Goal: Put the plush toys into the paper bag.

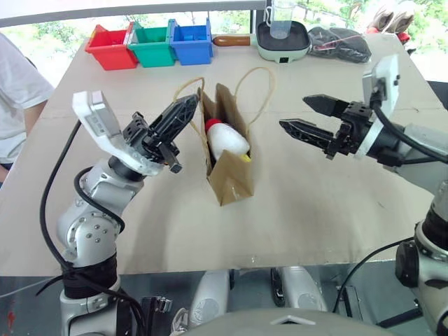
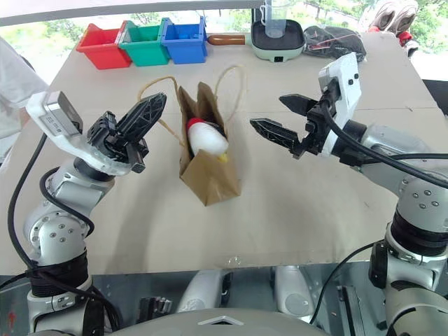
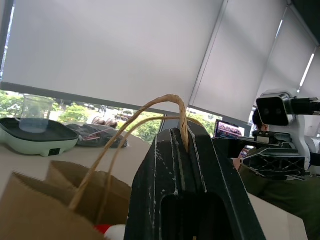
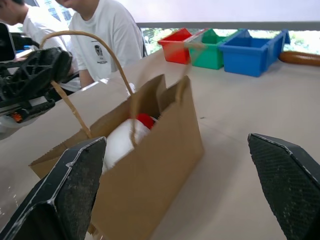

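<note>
**Left eye view: bag held by one handle, chicken inside, bag could tip**

Left eye view showed the paper bag (image 1: 229, 178) standing near the middle of the frame on the table (image 1: 315, 217). The white chicken (image 1: 227, 140) sat inside it, with its red comb poking up near the bag's mouth. The orange-brown toy could not be seen; it may have been deeper in the bag, but that was hard to tell.

The left gripper (image 1: 183, 112) was at the left of the bag, pinched tight on one cord handle (image 3: 172, 100). The left wrist view showed that cord running right between the black fingers. The right gripper (image 1: 311, 117) was at the right of the frame, well apart from the bag, with its jaws spread wide and holding nothing.

What could go wrong? The bag looked light and was held by only one handle. If the left arm pulled too hard, the bag could tip or slide, and the chicken might roll out. The thin cord might also slip out of the pinch. If the right gripper came back in too fast, it could bump the bag's side and knock it over.

At the top of the frame sat the red, green and blue bins (image 1: 150, 45), far from all this.
</note>
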`<action>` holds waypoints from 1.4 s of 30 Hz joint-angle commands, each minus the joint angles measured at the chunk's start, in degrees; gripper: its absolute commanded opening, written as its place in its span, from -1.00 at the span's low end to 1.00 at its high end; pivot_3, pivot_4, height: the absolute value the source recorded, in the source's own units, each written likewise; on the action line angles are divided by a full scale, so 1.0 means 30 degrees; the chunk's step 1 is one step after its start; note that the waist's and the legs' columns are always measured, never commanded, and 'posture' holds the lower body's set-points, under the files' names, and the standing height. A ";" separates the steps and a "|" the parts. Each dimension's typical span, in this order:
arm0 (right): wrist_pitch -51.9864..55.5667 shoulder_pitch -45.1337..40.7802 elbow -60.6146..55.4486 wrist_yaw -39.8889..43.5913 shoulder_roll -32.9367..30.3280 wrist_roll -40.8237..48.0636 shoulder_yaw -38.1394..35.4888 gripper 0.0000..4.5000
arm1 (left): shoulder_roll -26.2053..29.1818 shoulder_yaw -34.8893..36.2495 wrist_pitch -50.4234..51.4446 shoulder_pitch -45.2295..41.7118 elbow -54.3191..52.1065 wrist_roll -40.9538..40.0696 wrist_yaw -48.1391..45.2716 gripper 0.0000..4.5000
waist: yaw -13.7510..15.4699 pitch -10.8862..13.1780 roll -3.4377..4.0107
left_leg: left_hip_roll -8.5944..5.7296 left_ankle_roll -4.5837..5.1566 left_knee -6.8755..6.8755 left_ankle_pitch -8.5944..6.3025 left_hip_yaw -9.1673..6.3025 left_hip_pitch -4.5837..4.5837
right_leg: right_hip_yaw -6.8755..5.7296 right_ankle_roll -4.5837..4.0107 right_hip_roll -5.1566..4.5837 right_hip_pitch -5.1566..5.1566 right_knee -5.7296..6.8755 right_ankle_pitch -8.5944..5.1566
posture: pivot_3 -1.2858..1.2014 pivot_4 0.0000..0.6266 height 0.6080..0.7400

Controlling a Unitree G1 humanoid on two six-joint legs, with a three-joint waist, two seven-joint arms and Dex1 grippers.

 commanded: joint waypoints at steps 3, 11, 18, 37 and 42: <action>-0.2116 -0.1948 0.2219 -0.0189 0.2593 -0.1243 0.2460 0.59 | 0.0413 -0.0236 -0.0152 -0.0768 0.0487 0.0601 -0.1117 -1.00 | -0.0013 0.0016 0.0027 | 0.0000 -0.0002 -0.0002 0.0001 0.0055 0.0001 | 0.0002 -0.0002 0.0035 -0.0010 0.0012 0.0000 | 0.03 -0.52 1.00; -0.3880 -0.2617 0.3261 0.0480 0.3716 -0.1830 0.3162 -0.98 | 0.0894 0.0059 -0.0099 -0.2242 0.1812 0.0956 -0.2010 -1.00 | 0.0123 0.0008 0.0010 | -0.0005 -0.0004 0.0006 0.0002 -0.0008 -0.0039 | -0.0007 0.0000 -0.0016 -0.0012 -0.0020 0.0000 | 0.03 -0.52 1.00; -0.3614 -0.2885 0.0909 -0.1291 0.3297 0.2830 0.0203 -0.98 | 0.2481 -0.0158 -0.0918 -0.6913 0.7606 0.2750 -0.5253 -1.00 | 0.0090 0.0014 0.0020 | -0.0042 -0.0003 0.0003 0.0002 -0.0072 -0.0040 | -0.0079 -0.0001 0.0007 -0.0007 -0.0002 0.0000 | 0.03 -0.52 1.00; -0.3911 0.4320 -0.4616 -0.2286 -0.3007 0.5564 0.0103 0.01 | 0.2732 -0.1003 0.0755 -0.8815 1.2512 0.5423 -1.0019 -0.22 | -0.0047 0.0024 0.0015 | -0.0002 0.0002 -0.0004 0.0002 -0.0051 -0.0085 | -0.0034 0.0002 -0.0016 -0.0050 -0.0017 -0.0003 | 0.03 -0.52 1.00; -0.4373 0.7543 -0.5319 0.0833 -0.6584 0.7580 -0.2770 0.16 | 0.4741 0.1335 0.4805 -0.4189 0.8127 0.2820 -0.9197 0.59 | -0.0061 0.0023 0.0010 | 0.0021 0.0021 -0.0018 -0.0010 -0.0051 -0.0054 | -0.0030 0.0005 -0.0060 -0.0015 -0.0035 -0.0006 | 0.03 -0.52 1.00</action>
